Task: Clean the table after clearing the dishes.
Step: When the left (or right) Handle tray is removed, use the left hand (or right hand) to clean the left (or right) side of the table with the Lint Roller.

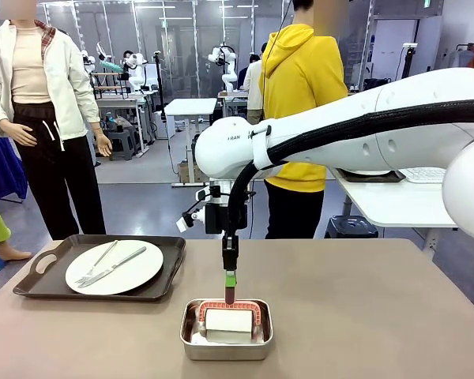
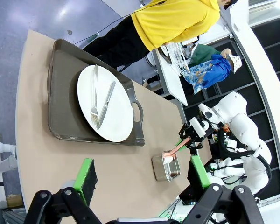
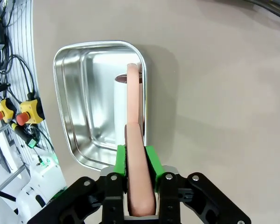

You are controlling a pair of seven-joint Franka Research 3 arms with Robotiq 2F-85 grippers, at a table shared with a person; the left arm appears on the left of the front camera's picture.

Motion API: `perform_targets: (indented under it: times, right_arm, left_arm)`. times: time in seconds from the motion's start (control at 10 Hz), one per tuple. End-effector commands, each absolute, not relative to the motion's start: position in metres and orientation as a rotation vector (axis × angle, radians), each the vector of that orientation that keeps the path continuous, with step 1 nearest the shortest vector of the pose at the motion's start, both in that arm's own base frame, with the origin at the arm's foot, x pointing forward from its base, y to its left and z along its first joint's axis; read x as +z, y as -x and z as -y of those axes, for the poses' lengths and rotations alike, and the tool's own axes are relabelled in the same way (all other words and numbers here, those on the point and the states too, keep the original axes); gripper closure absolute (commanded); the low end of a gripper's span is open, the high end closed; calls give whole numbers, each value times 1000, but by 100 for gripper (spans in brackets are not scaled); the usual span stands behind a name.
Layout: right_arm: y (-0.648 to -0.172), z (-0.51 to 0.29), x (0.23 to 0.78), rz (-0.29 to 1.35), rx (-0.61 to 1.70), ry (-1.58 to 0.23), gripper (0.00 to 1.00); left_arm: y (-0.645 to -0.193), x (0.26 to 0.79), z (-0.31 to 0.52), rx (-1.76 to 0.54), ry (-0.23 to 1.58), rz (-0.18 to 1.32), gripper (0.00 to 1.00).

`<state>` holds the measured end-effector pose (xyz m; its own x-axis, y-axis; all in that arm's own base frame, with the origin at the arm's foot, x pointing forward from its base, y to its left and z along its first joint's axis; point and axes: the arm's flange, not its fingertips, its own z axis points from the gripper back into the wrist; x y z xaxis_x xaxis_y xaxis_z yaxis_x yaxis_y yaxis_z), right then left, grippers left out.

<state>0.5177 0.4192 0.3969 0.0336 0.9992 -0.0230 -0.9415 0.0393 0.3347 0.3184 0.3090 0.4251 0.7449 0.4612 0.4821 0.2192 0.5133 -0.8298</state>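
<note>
The table (image 1: 363,316) has a plain brown top. At its left a dark tray (image 1: 170,253) holds one of the dishes, a white plate (image 1: 142,272) with a fork and knife (image 1: 103,268) on it. My right gripper (image 1: 231,290) points straight down over a small steel pan (image 1: 225,347) and is shut on the pink handle (image 3: 133,116) of the white roller (image 1: 227,320) lying in the pan. The right wrist view shows the green pads (image 3: 151,158) clamping that handle. My left gripper (image 2: 142,175) hangs open high above the table, looking down on the plate (image 2: 116,116) and pan (image 2: 166,167).
A person in a yellow hoodie (image 1: 300,87) stands at the far edge behind the tray and pan. A white-topped table (image 1: 395,201) stands beyond the right corner. Bare tabletop stretches to the right of the pan.
</note>
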Motion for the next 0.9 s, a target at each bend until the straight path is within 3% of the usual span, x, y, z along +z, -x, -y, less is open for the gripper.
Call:
perform_targets:
  times: [0.0, 0.5, 0.6, 0.8]
  right_arm:
    - [-487, -405, 411, -236, 1504, -267, 100]
    - [-427, -365, 506, -142, 1330, -200, 100]
    - [-419, -349, 515, -107, 1187, -162, 100]
    - [-403, -299, 529, 17, 944, -284, 100]
  left_arm:
    - [-316, 427, -310, 152, 1055, 757, 0]
    - [-316, 427, -310, 152, 1055, 757, 0]
    - [-316, 427, -310, 152, 1055, 757, 0]
    - [-316, 427, -310, 152, 1055, 757, 0]
